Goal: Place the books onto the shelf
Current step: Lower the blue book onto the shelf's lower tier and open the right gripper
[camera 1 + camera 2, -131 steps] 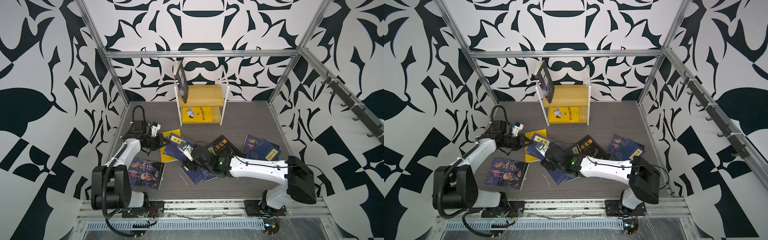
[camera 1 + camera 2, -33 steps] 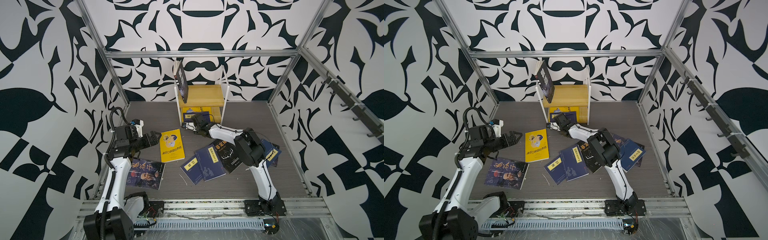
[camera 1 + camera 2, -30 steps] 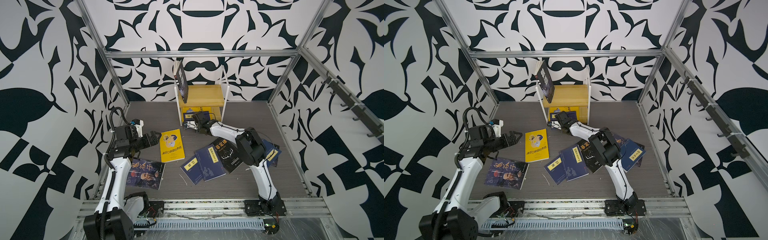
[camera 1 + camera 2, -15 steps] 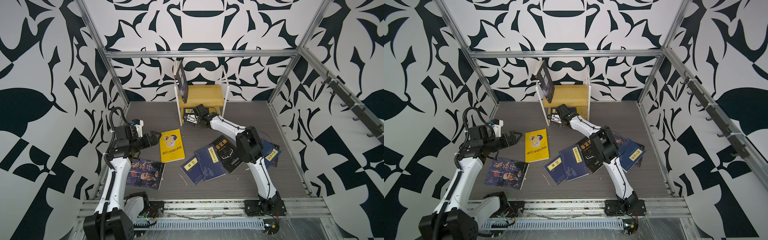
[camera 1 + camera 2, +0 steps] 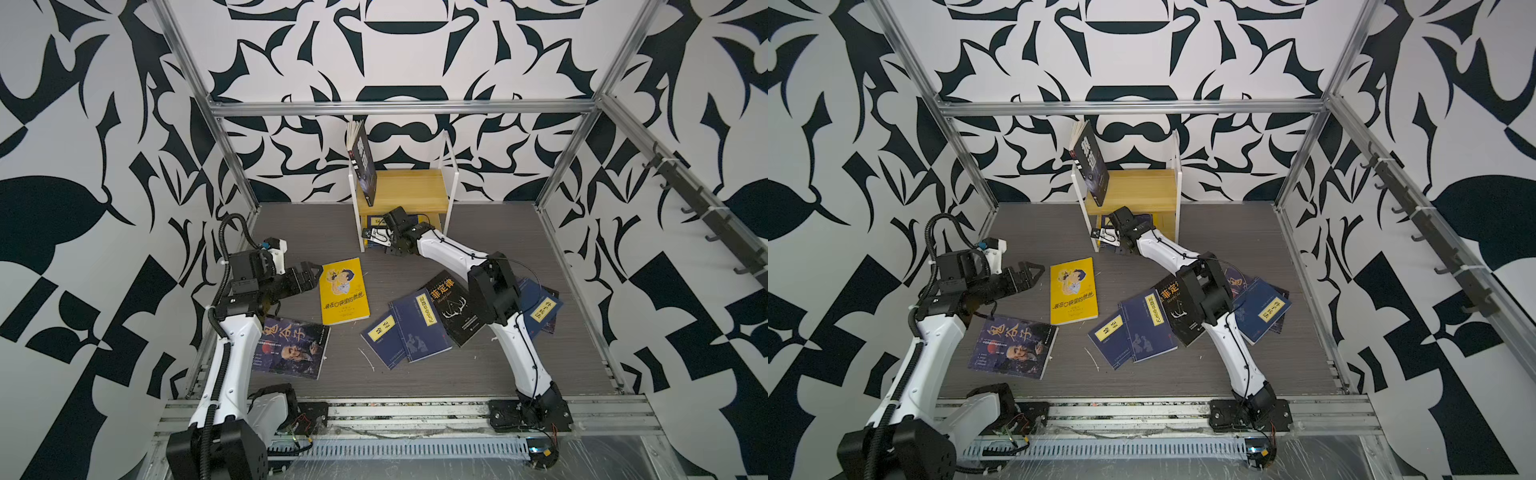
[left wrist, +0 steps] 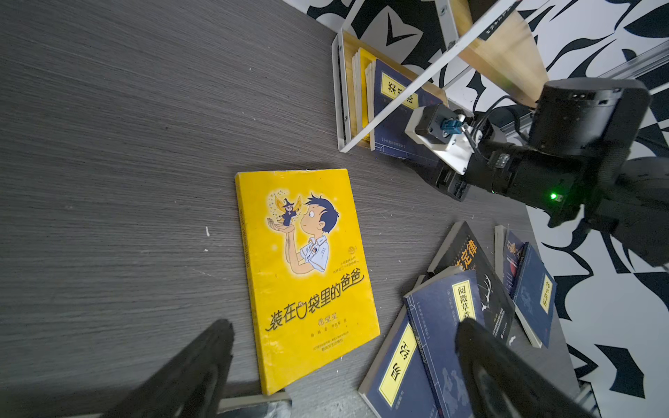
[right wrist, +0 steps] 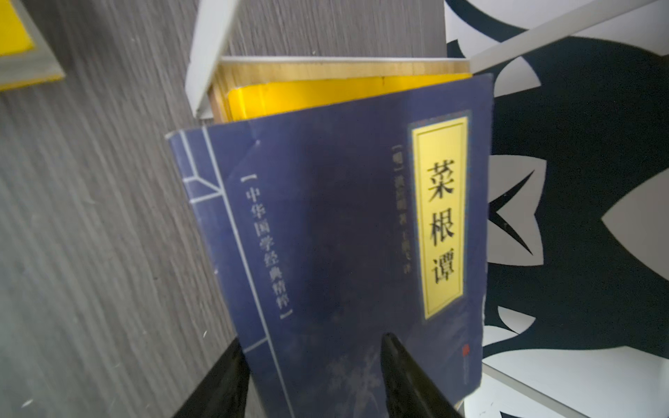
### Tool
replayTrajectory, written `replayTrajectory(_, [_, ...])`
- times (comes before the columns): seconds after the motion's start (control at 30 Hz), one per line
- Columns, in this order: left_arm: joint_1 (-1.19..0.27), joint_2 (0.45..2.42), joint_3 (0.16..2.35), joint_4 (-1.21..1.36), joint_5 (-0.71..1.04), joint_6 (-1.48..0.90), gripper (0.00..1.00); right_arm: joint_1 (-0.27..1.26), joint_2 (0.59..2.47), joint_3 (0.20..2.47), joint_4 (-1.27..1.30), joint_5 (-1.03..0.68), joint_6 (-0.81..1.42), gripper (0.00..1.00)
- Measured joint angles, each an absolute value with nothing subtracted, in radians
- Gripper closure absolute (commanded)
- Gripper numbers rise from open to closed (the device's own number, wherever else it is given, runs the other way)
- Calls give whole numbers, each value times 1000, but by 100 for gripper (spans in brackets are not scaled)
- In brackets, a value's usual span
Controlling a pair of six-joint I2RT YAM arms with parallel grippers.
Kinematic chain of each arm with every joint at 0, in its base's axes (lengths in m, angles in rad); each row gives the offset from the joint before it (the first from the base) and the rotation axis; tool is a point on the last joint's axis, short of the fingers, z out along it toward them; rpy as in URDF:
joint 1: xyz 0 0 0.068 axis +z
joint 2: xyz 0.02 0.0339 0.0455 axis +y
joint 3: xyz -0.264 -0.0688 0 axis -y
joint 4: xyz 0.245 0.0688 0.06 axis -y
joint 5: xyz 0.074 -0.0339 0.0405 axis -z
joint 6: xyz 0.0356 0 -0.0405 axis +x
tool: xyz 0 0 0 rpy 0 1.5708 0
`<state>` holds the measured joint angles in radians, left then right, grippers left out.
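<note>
Nearest, by the left edge of the surface, a dark purple-blue book with a bearded face lies flat against the left arm. Toward the middle, two navy books with yellow labels overlap. The black book with antlers lies against their right side, partly under the right arm. By the right edge a navy stack lies askew.

Further in, left of centre, the yellow book with the cartoon boy lies face up on its own. The left gripper hangs just beside its far left corner, jaws spread wide and holding nothing.

At the middle of the far edge stands the shelf. A black paperback leans against the left frame above its upper board. On the lower board a navy volume rests on a yellow paperback, its near end sticking out past the front. The right gripper is at that end, with one finger over the cover and the other by the spine. Whether they pinch the book I cannot tell.
</note>
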<state>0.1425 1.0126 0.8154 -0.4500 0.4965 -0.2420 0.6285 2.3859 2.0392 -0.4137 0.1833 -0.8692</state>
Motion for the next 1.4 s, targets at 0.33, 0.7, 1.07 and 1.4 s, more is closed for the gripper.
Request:
replayTrajectory(0.33, [151, 1013, 815, -450, 496, -242, 1, 614, 2399, 2057, -413, 197, -867, 52])
replayTrajectory(0.7, [151, 1013, 815, -450, 498, -242, 0, 609, 2399, 2061, -428, 147, -854, 42])
replayTrajectory(1.07, [151, 1013, 815, -450, 500, -242, 1, 601, 2398, 2081, -442, 119, -827, 57])
replayTrajectory(1.4, [151, 1013, 815, -450, 502, -242, 1, 595, 2398, 2090, -440, 119, -806, 61])
